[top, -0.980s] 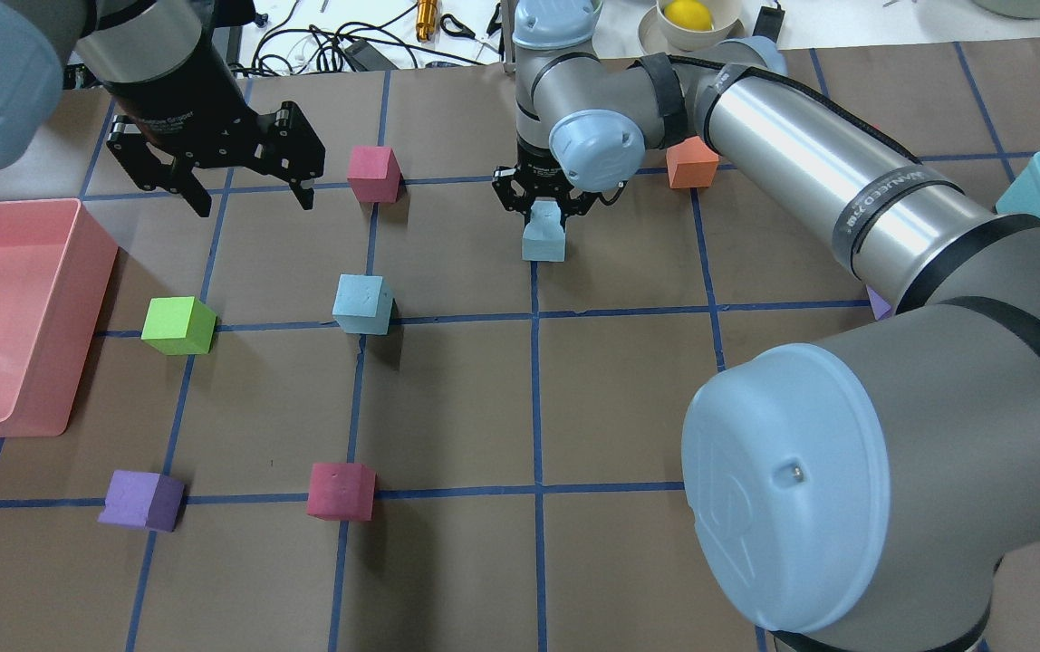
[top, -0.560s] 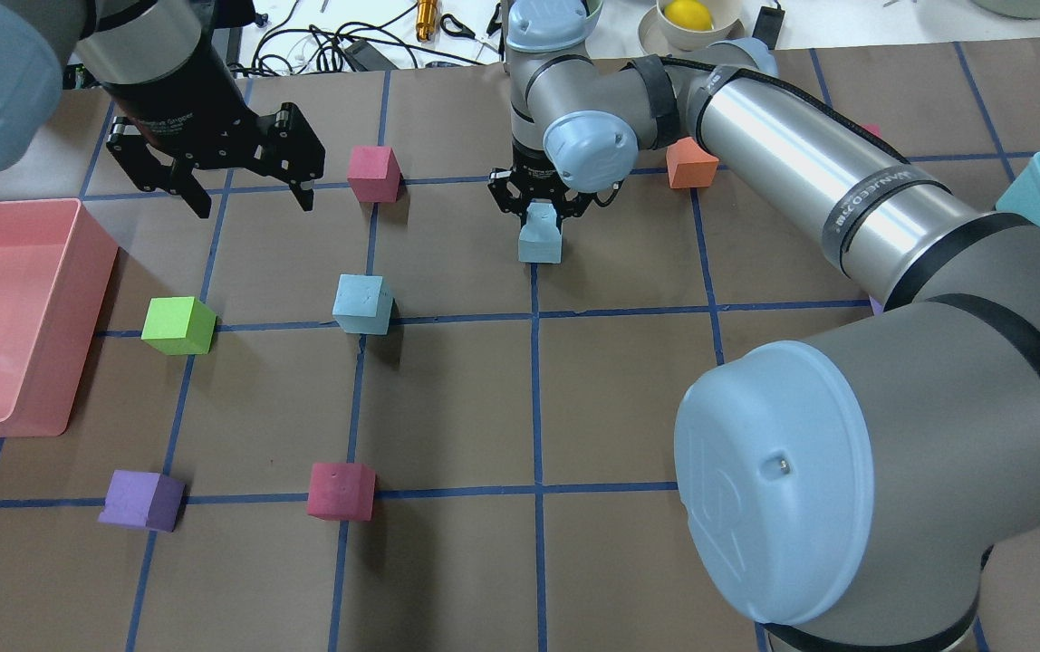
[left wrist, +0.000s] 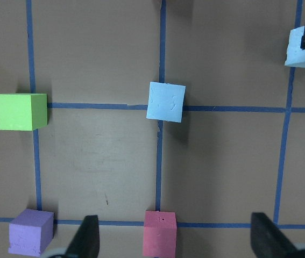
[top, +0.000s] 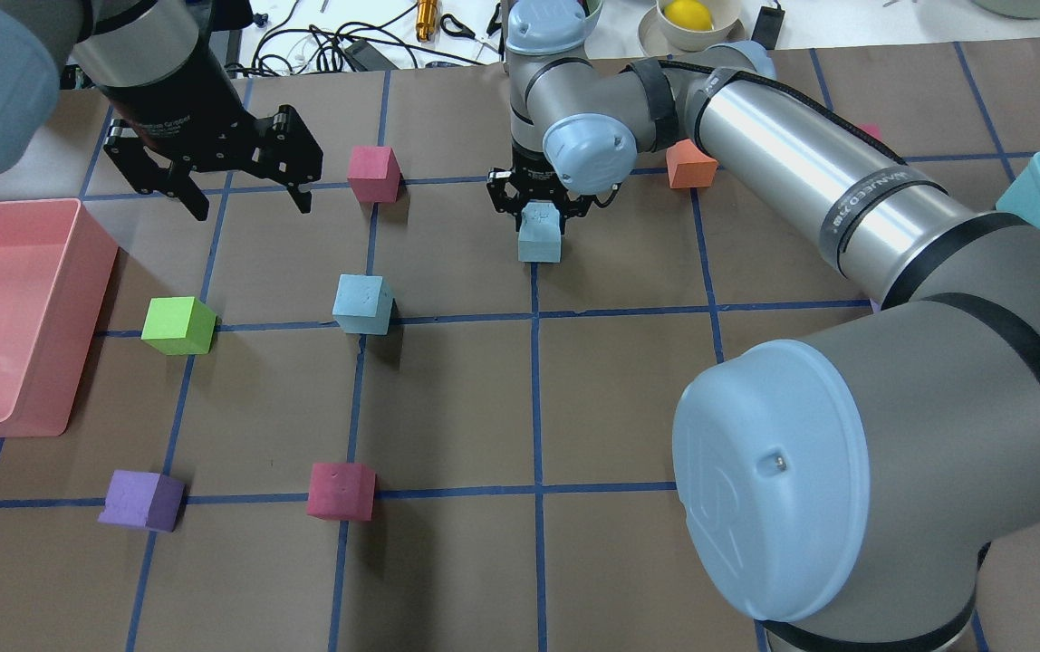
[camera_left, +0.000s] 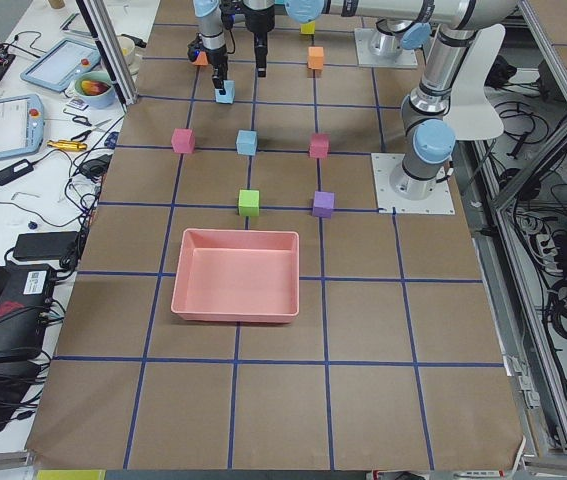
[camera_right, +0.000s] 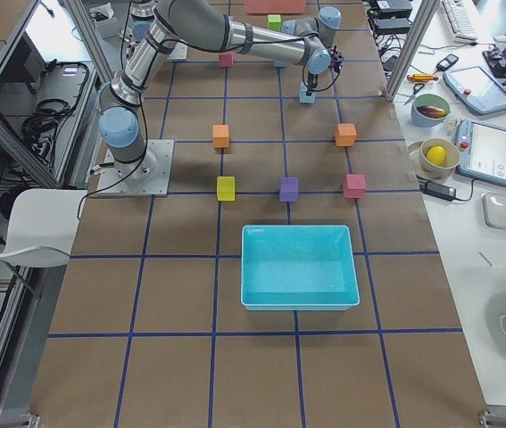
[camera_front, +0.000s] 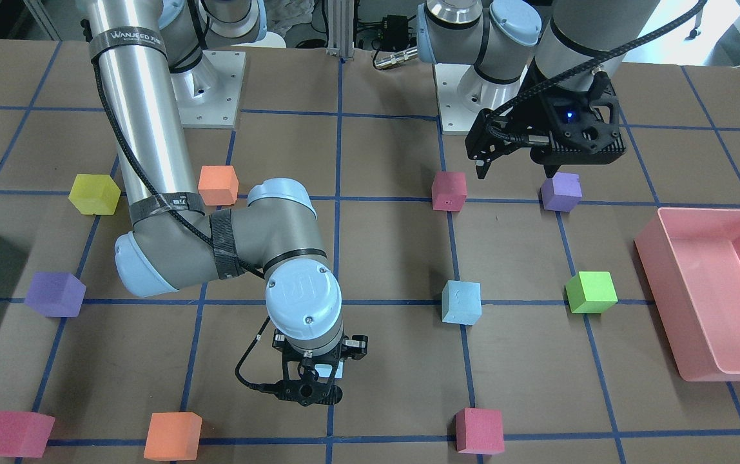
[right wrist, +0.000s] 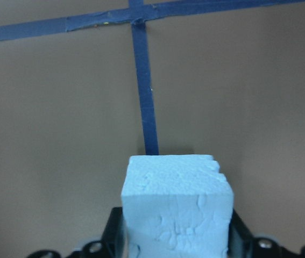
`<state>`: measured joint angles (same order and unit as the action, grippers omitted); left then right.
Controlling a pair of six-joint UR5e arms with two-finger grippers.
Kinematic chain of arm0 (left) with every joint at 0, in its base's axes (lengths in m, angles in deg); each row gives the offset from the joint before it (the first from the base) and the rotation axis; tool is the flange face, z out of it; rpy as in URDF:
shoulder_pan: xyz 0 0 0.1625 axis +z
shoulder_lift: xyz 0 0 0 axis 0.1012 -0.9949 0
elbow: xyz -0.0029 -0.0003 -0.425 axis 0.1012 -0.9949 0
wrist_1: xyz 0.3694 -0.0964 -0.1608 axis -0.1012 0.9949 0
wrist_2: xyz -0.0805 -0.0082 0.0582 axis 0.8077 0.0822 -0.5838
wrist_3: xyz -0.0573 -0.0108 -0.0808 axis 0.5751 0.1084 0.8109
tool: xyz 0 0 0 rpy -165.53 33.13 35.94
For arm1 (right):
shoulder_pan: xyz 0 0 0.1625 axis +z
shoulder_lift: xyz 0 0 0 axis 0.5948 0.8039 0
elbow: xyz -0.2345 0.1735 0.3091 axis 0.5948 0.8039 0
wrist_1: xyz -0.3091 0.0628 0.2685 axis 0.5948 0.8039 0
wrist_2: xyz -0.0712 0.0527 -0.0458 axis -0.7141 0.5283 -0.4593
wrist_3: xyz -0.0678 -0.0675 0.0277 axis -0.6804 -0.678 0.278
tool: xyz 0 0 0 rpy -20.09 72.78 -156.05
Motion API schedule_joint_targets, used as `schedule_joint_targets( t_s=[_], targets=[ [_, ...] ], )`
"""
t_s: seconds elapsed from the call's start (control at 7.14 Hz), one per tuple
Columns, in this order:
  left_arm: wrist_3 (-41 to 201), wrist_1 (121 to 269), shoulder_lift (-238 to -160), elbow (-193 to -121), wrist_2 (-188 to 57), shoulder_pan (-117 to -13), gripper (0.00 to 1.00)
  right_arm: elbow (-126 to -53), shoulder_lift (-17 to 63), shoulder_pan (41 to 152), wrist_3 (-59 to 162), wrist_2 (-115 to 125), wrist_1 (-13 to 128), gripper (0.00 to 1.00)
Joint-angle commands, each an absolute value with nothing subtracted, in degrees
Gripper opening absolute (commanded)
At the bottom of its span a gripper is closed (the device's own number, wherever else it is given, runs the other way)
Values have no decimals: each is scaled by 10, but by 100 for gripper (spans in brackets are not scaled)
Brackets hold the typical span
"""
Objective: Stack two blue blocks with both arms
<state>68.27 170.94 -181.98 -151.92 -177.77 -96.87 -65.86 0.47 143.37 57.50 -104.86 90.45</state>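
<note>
Blue blocks (top: 363,304) lie well apart on the tabletop (top: 620,398). The held block (top: 540,239) is between the opening fingers of the right gripper (top: 542,214), farther out from the robot and beside a blue tape line (top: 535,380). The free block (left wrist: 165,101) rests at a tape crossing, nearer the robot and toward its left. Whether the held block has cleared the tabletop cannot be told; it looks at or barely above it. The left gripper (top: 254,205) hovers high with its fingers (left wrist: 86,239) spread wide and nothing between them, near a crimson cube (top: 373,172). To do the carry well, I would lift straight up before travelling, keep the wrist vertical so the bottom face is level, and pass over the tabletop rather than drag across it. The foam probably gives under the squeeze, so a gentle set-down and a clean release matter. The left gripper could steady the free block by its sides. Being cubes, neither has a long axis. The held block sits roughly square to the tape grid, with a small notch at one corner in the right wrist view. The free block is turned slightly off the grid, so a small wrist twist should match the faces.
</note>
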Motion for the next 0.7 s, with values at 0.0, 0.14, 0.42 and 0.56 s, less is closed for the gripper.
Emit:
schedule_joint_targets(
  t_s=[0.0, 0.14, 0.42, 0.56],
  targets=[
    [683, 1709, -1821, -1518, -1778, -969, 100, -658, 5, 1434, 577, -1049, 905, 97],
    [684, 1709, -1822, -1521, -1778, -969, 100, -658, 8, 1434, 578, -1049, 904, 100],
    [683, 1707, -1822, -1521, -1778, -969, 100, -648, 15, 1428, 568, -1057, 899, 100],
    [683, 1706, -1822, -1522, -1778, -969, 100, -644, 37, 1415, 557, -1057, 879, 100]
  ],
)
